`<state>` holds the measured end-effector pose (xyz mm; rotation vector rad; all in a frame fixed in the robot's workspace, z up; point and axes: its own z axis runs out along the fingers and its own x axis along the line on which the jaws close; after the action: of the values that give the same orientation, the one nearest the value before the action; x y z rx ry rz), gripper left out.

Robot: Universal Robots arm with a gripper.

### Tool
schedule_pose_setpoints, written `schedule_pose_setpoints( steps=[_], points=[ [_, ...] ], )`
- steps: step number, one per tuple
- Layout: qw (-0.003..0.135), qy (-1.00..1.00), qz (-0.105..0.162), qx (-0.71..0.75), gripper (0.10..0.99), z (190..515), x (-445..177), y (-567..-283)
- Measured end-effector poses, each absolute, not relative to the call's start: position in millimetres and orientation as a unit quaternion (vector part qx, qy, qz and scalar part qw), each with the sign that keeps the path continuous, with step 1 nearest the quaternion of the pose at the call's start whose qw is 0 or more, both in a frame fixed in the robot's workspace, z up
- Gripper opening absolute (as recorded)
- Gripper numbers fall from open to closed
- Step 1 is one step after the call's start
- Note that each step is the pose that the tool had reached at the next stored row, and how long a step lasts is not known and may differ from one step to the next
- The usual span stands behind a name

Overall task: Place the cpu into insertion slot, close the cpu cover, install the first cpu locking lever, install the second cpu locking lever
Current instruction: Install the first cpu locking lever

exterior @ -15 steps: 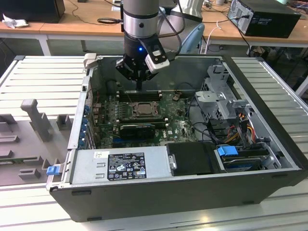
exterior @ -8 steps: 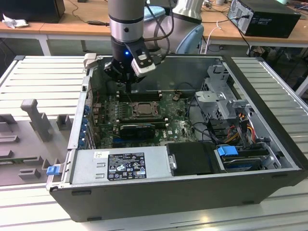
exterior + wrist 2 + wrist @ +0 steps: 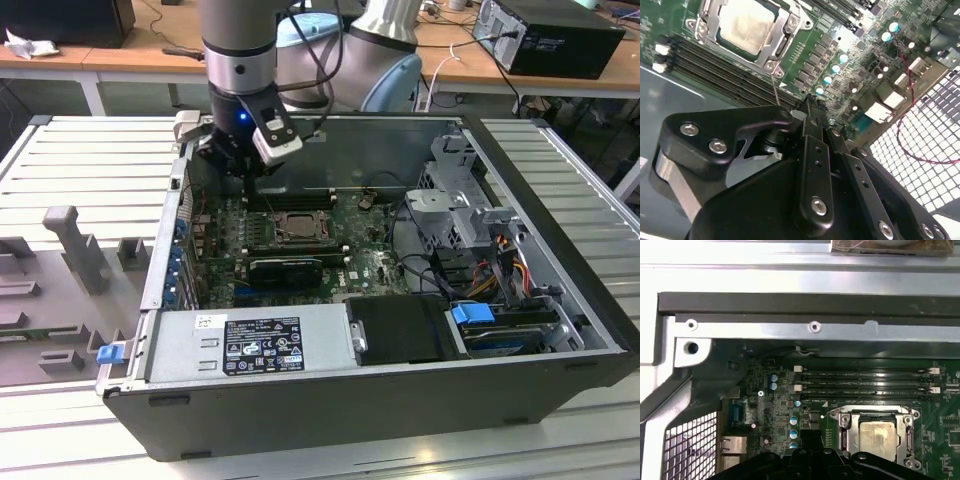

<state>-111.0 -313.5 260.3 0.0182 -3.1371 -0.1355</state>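
Poised at eleven o'clock of the insertion slot [image 3: 262, 232] in the exterior view, fingers [image 3: 810, 150] pressed together beside a thin locking lever [image 3: 775, 87], cpu [image 3: 747, 25] seated under lowered cpu cover [image 3: 781, 40]; seemingly lever step, needing precise hooking.

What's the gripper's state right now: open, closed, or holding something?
Gripper: cannot be told. It hangs low over the green board, close beside the cpu.

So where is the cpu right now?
In both wrist views the cpu is framed by the cpu cover on the green board, beside the long memory slots, close to the gripper.
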Motion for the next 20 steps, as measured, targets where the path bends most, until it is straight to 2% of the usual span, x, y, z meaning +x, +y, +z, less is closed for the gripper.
schedule_pose_setpoints(
  steps=[6, 20],
  points=[
    [0.001, -0.999, -0.043, 0.009, 0.106, 259, -112, -298],
    [0.001, -0.999, -0.043, 0.009, 0.106, 259, -81, -297]
  ],
)
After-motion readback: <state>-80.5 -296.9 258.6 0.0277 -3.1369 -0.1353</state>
